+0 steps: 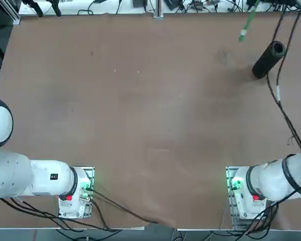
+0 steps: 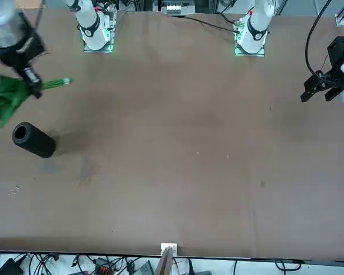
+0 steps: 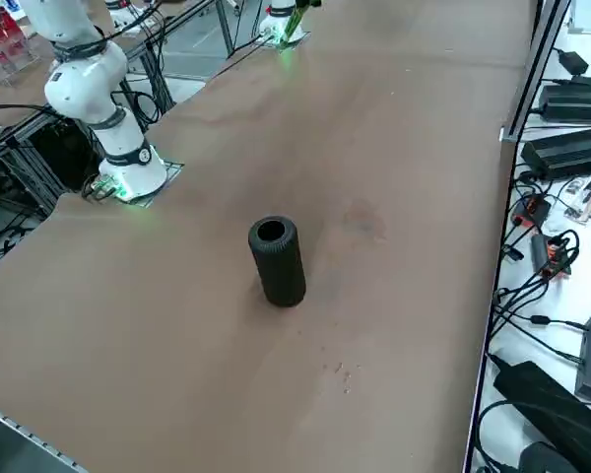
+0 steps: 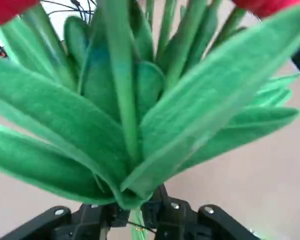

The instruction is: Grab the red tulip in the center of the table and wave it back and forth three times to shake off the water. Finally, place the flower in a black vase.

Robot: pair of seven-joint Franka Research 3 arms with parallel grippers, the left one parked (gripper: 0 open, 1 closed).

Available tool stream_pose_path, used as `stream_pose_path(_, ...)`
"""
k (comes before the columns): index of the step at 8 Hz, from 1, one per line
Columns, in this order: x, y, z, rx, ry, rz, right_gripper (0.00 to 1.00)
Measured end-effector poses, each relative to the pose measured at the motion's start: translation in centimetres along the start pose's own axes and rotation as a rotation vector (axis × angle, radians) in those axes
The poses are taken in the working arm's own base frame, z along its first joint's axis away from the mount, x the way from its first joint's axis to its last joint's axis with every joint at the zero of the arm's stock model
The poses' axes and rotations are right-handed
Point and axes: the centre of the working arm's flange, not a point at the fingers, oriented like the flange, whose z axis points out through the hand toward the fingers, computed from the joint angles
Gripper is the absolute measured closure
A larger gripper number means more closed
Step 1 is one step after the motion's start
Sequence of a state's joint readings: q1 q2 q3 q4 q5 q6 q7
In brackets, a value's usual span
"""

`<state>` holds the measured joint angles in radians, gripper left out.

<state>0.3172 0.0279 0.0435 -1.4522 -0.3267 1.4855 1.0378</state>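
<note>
The red tulip bunch point(image 2: 6, 102), lifted clear of the table point(image 2: 178, 143), lies aslant in the air over the right-hand part of its surface, with its green stem point(image 1: 247, 24) leading away from the blooms to a free, pale-banded end. The right gripper point(image 4: 137, 212) has its two fingers closed on the stem, just below the spreading leaves point(image 4: 125, 110). Below and apart from the stem's end, toward the table's far right corner, the matte black cylindrical vase point(image 3: 277, 261) stands upright, its round mouth point(image 3: 272, 231) uppermost; no stem enters it, and nothing can be made out in its dark interior. Black cables point(image 1: 288, 118) pass beside the vase in the overhead view, toward the table's right edge. Stage of the task: grasping and lifting are complete; whether any of the three shaking strokes has been made cannot be told from this position; insertion of the flower, stem end first, remains to be done
</note>
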Motion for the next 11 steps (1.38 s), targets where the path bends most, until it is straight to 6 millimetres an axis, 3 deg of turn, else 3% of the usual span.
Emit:
stream_pose_path(1,-1.5,-0.7,-0.4,-0.009,0.007,0.020,0.86)
stream_pose_path(2,-1.5,-0.5,-0.3,-0.028,0.010,0.033,0.86)
stream_pose_path(3,0.3,0.8,0.4,-0.068,0.023,0.052,0.86)
stream_pose_path(5,8.1,6.6,3.2,-0.123,0.038,0.027,0.86)
stream_pose_path(7,17.4,15.9,6.4,-0.115,0.072,-0.059,0.86)
stream_pose_path(8,20.2,19.8,7.5,-0.120,0.088,-0.101,0.86)
stream_pose_path(9,21.5,22.1,8.1,-0.126,0.091,-0.132,0.86)
stream_pose_path(10,21.7,22.3,8.2,-0.123,0.090,-0.151,0.86)
stream_pose_path(11,21.1,21.2,8.0,-0.117,0.082,-0.172,0.86)
